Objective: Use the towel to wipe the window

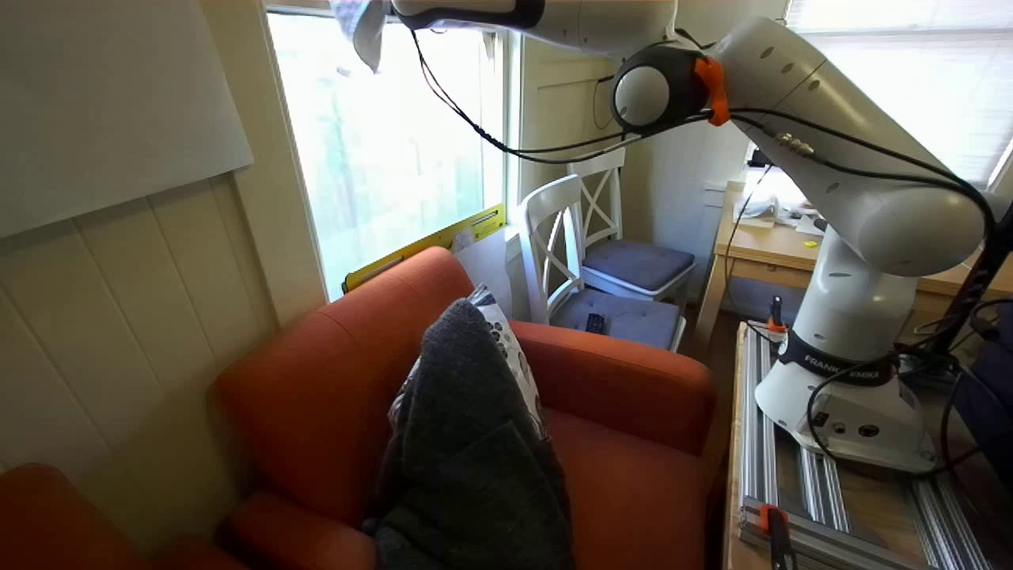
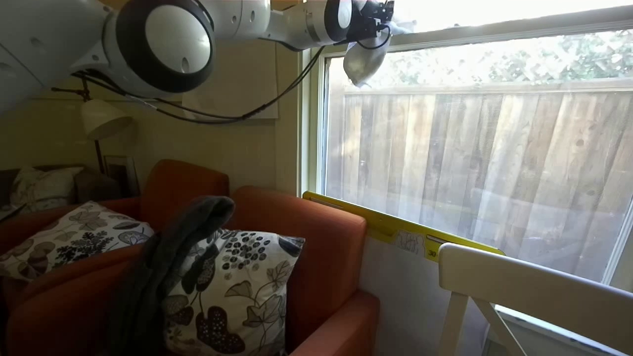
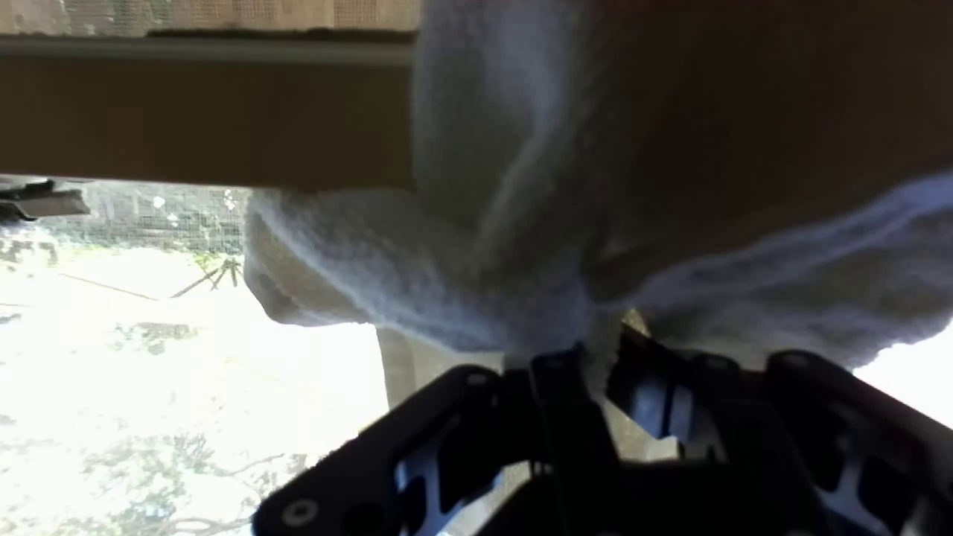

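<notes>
The towel (image 3: 476,260) is whitish-grey and bunched. It fills the upper middle of the wrist view. My gripper (image 3: 601,365) is shut on the towel, with cloth pinched between the dark fingertips. In the exterior views the towel hangs down from the gripper, here by the window's upper left part (image 2: 366,62) and there at the top edge of the picture (image 1: 364,36). The gripper (image 2: 388,17) is high, near the window's top bar. The window (image 2: 474,163) also shows in an exterior view (image 1: 404,142). I cannot tell whether the towel touches the glass.
Below the window stand an orange armchair (image 1: 332,380) with a dark grey blanket (image 1: 475,443) and a patterned cushion (image 2: 242,296). A yellow strip (image 2: 376,222) runs along the window's lower edge. White chairs (image 1: 550,210) stand beside it. Cables (image 1: 506,149) hang from the arm.
</notes>
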You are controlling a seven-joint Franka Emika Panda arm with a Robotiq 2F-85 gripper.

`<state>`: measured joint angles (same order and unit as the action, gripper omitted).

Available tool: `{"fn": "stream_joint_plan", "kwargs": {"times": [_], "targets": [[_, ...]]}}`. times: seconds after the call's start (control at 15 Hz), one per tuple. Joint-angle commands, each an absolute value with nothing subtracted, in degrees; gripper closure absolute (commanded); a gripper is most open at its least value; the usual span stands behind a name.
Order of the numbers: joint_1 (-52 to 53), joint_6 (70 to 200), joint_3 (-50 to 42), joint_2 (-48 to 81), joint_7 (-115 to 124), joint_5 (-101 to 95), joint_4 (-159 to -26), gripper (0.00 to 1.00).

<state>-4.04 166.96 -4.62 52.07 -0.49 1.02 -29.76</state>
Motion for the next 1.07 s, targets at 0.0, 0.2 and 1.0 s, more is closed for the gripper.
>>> {"fn": "stream_joint_plan", "kwargs": {"times": [0.0,0.2,1.0], "targets": [[-4.63,161.26,-4.94,48.71,-1.78,0.64,-32.0,0.97],[-5.57,155.31,-4.05,46.6,-4.41,1.08,-32.87,0.97],[-15.37,131.11,10.5,40.77,-21.7,12.72,-33.48,0.97]]}}
